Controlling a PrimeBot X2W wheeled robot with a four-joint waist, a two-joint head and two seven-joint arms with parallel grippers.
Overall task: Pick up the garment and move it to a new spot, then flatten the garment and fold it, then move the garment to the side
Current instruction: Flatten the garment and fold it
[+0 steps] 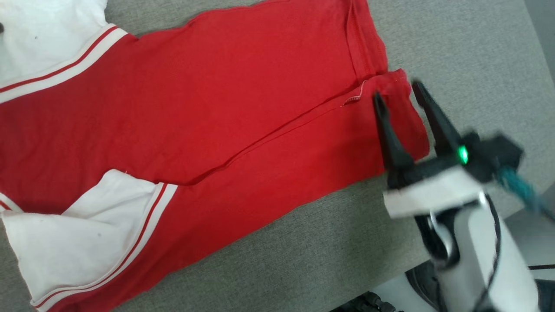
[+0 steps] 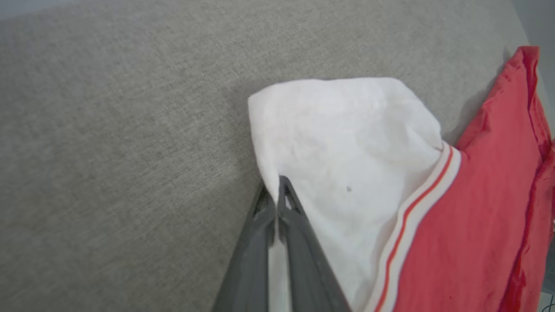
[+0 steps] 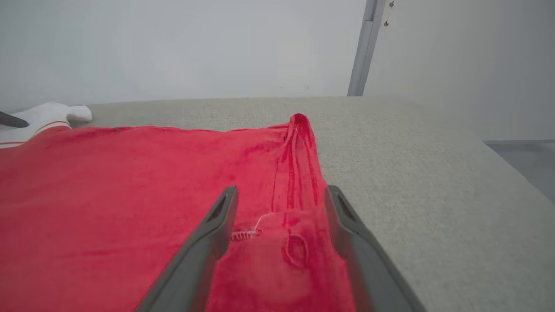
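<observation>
garment lies spread on the grey padded surface. One long side looks already folded in, so I'd call this the fold step. Left gripper is pinched tight on the edge of the white sleeve. Right gripper has its fingers spread wide over the hem corner, holding nothing. Next: right drops and closes on that corner, then both lift in sync. An uneven lift would likely skew the fold.

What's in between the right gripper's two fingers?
The red hem corner of the garment shows between the open fingers of the right gripper in the right wrist view; touching or not, I cannot tell.
</observation>
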